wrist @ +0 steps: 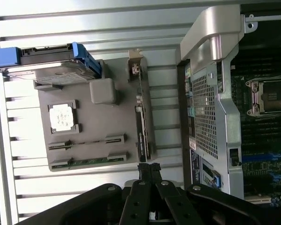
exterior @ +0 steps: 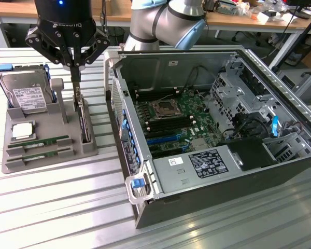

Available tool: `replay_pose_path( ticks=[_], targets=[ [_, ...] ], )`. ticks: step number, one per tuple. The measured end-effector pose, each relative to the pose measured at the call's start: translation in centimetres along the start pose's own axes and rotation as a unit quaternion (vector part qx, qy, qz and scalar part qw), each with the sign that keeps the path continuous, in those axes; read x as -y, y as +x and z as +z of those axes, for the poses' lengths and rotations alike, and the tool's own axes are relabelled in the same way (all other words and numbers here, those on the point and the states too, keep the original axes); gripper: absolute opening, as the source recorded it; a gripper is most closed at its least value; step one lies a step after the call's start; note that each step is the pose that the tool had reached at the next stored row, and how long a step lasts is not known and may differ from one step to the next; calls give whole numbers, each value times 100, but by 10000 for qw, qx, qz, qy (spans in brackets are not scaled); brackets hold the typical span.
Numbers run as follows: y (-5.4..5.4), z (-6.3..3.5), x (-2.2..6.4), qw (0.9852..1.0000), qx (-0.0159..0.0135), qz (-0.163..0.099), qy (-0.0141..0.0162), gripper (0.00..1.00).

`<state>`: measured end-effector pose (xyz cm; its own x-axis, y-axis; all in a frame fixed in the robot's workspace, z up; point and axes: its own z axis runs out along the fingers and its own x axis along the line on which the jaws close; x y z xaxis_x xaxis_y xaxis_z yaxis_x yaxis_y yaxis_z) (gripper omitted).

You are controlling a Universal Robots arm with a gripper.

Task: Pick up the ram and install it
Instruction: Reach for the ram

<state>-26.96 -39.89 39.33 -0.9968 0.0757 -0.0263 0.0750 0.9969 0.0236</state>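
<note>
Two ram sticks (exterior: 39,141) (wrist: 86,142), thin and green, lie side by side in slots at the front of a grey holder (exterior: 52,161) (wrist: 91,124); the second stick (exterior: 41,152) (wrist: 91,162) is nearest the holder's edge. My gripper (exterior: 75,85) (wrist: 149,168) hangs above the holder with its fingers shut together and nothing between them. It is over the end of the upright wider green card (exterior: 83,122) (wrist: 141,126), apart from the ram. The open computer case (exterior: 140,207) (wrist: 210,103) stands at the exterior view's right, its motherboard (exterior: 171,116) showing long dark memory slots beside the processor socket (exterior: 161,109) (wrist: 271,96).
The holder also carries a hard drive (exterior: 26,96) (wrist: 51,65) in a blue frame and a square silver processor chip (exterior: 22,130) (wrist: 62,117). A grey post (exterior: 58,88) rises beside the gripper. Everything rests on a ribbed metal table (exterior: 57,207). Benches with clutter stand behind.
</note>
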Motion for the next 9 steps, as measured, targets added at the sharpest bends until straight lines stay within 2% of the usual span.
replay_pose_path(
  ticks=[9],
  targets=[
    [89, -3, 7, 10000, 0, 0, 5, 11]
  ],
)
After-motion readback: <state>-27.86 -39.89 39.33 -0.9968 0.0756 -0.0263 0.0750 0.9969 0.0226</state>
